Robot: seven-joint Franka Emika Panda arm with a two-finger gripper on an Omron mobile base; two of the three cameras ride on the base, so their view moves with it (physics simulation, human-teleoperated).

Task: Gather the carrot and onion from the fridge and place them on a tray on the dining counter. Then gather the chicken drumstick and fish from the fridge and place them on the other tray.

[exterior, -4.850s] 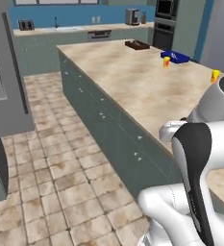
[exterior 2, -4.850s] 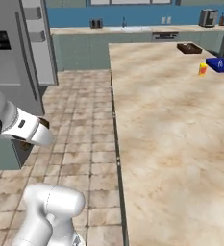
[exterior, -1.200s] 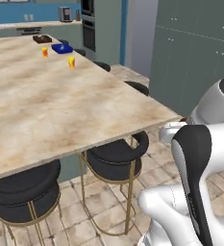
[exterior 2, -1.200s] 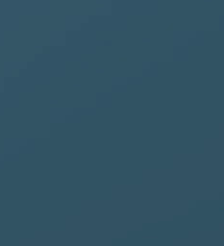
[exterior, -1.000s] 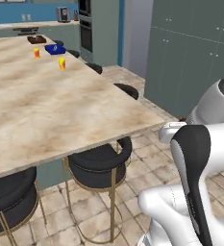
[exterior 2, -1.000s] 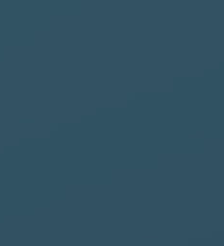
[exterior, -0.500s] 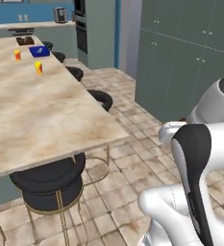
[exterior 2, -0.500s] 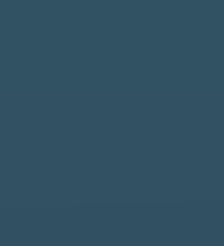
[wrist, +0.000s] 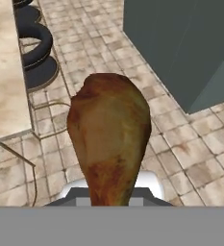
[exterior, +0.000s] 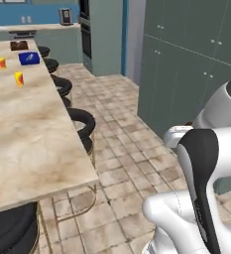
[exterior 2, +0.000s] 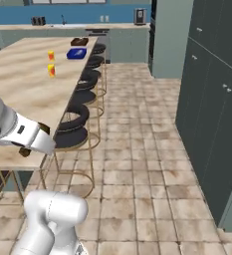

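1. While the arm sits folded over the base, the chicken drumstick [wrist: 109, 144] rises big and brown in the hand view, thick end up, narrow end down between the jaws of the gripper [wrist: 111, 192], which are closed on it.
2. Below the meat lies tan tiled floor [wrist: 176, 153], with a dark teal cabinet [wrist: 190, 43] off to the upper right.
3. Over in the left base view, the long marble dining counter [exterior: 23, 134] runs away along the left side, its near corner close to the robot.
4. Black round stools [exterior: 82, 124] line the counter's edge, one after another toward the back wall.
5. Far down the counter sit a blue dish [exterior: 28, 58], a dark brown board [exterior: 19, 45] beyond it, and two small orange-and-yellow cups [exterior: 19, 78], well apart from the near end.
6. From the right base view, tall dark cabinets [exterior 2: 217, 99] stand along the right, open floor between them and the stools.
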